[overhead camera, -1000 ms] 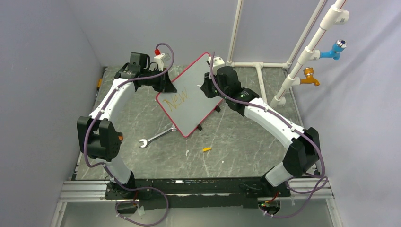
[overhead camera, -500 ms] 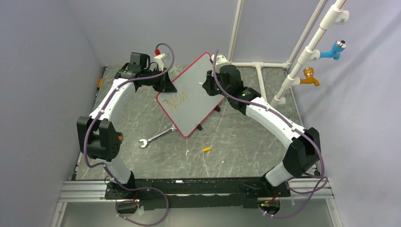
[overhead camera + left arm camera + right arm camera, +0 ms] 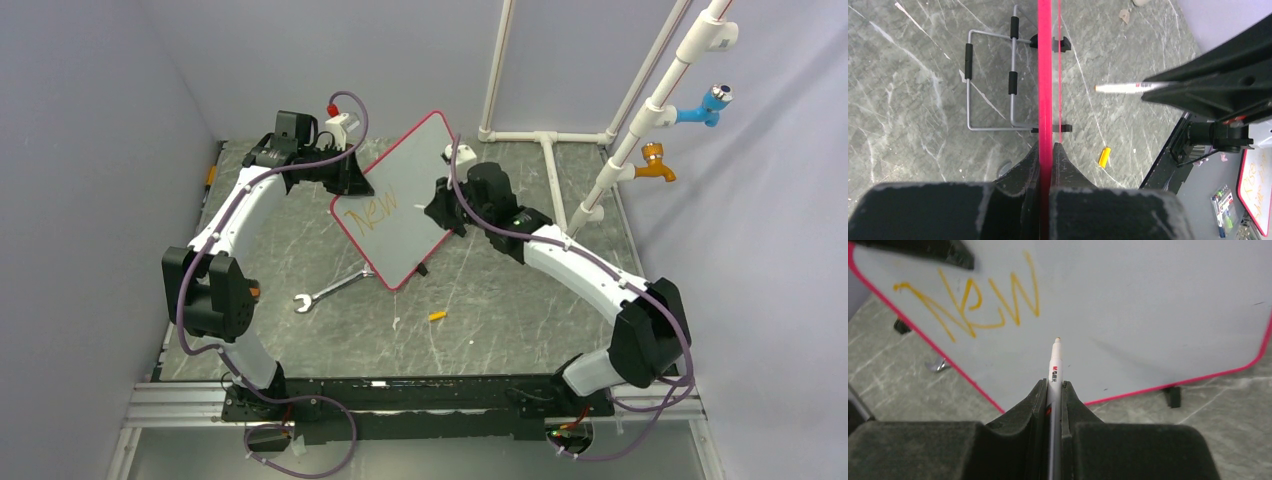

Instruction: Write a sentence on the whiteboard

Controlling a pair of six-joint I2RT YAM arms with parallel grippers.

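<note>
The whiteboard (image 3: 405,190) has a red frame and stands tilted above the table. My left gripper (image 3: 352,183) is shut on its left edge; in the left wrist view the fingers (image 3: 1046,150) pinch the red frame (image 3: 1044,75) edge-on. The sentence (image 3: 368,212) reads "New" in orange, and shows in the right wrist view (image 3: 973,300). My right gripper (image 3: 441,207) is shut on a white marker (image 3: 1055,365), its tip pointing at the bare board (image 3: 1148,305) below the "w". In the left wrist view the marker (image 3: 1133,87) stands a short gap off the board.
A wrench (image 3: 330,290) and an orange marker cap (image 3: 437,316) lie on the table in front of the board. A wire stand (image 3: 993,85) lies under the board. White pipes (image 3: 560,138) with a blue tap (image 3: 708,103) and an orange tap (image 3: 655,160) stand at the back right.
My right gripper has moved with the marker down the board toward the near side, uncovering the board's top corner. The left gripper and the board have not moved.
</note>
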